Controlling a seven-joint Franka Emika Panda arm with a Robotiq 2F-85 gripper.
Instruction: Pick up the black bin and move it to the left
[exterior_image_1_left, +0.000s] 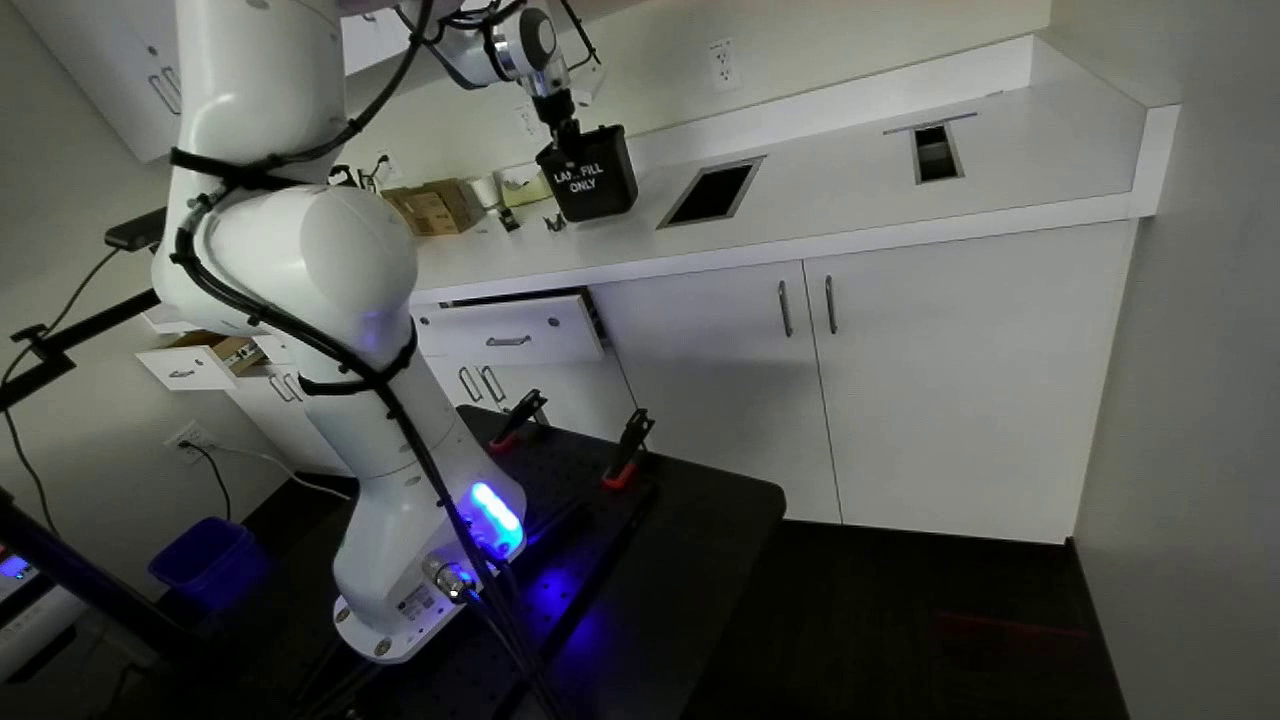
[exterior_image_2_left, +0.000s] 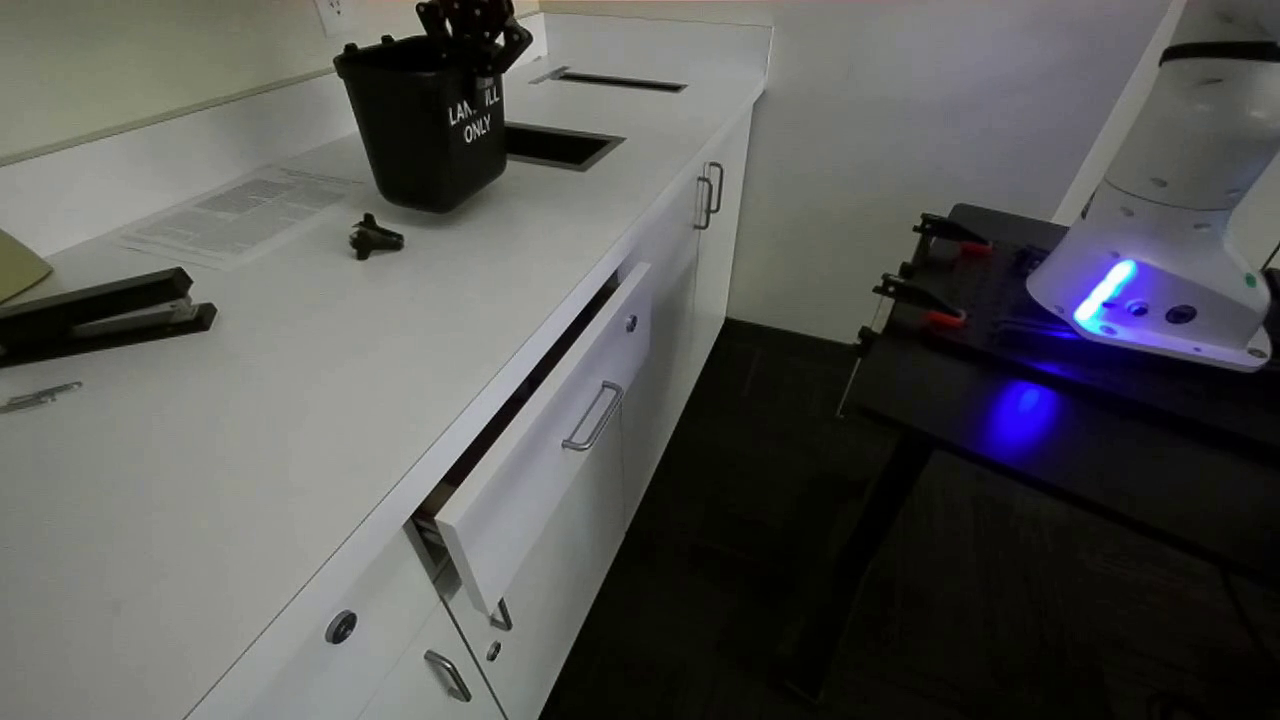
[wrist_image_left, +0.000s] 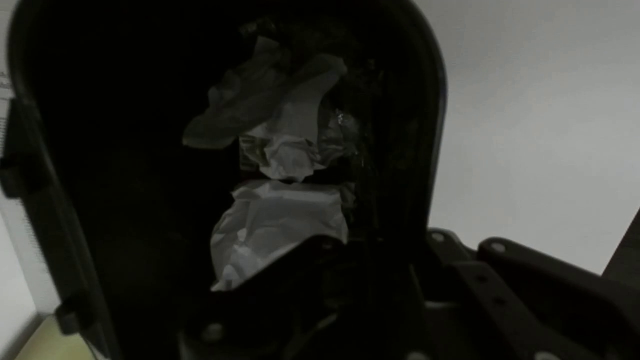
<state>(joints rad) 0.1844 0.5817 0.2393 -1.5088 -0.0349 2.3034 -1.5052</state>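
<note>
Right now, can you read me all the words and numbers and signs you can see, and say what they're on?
"LAN... ILL ONLY": white, on the black bin; a gripper finger covers the middle letters.
"LA... FILL ONLY": the same lettering in an exterior view, also partly covered.
Too small or blurred to read: the printed paper, the robot base label and any writing on the blue-lit panel.

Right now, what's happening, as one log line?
gripper: clasping black bin | lifted: can't tell | inside: crumpled white scraps | stapler: on counter
</note>
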